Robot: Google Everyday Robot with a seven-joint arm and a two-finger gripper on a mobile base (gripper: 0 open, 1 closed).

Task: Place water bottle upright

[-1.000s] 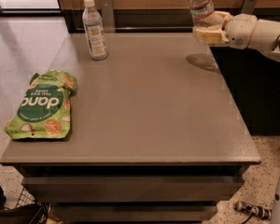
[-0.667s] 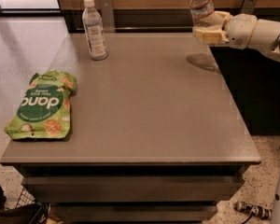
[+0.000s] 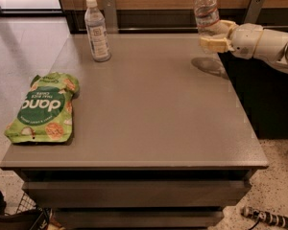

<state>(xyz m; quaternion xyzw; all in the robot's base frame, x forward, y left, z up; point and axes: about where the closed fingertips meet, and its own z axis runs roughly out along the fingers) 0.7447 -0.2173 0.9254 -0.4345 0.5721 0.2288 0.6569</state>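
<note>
Since my gripper (image 3: 213, 35) is what carries the job, I begin there: its two pale fingers are closed to about the width of a small bottle, one on each side of the lower body of the water bottle (image 3: 206, 11), and nothing else is in their grasp. I hold the bottle cap-up and close to vertical above the far right corner of the table (image 3: 153, 104). Its base is hidden behind my fingers, but a dark shadow on the table beneath suggests it is off the surface, not resting on it. I judge this bottle to be light, thin-walled and easy to dent, so a moderate squeeze should do. Its ribs ought to give my pads some purchase on otherwise slick plastic. I cannot tell how much water it contains, so sloshing may nudge it as it comes down. A hold low on the body, as now, looks sensible, since it keeps the cap clear and the base near the tabletop for setting down. My forearm reaches in from beyond the table's right edge. A taller bottle (image 3: 97, 30) stands at the table's far left, and a green snack pouch (image 3: 43, 107) lies flat along the table's left side, both well apart from me.
</note>
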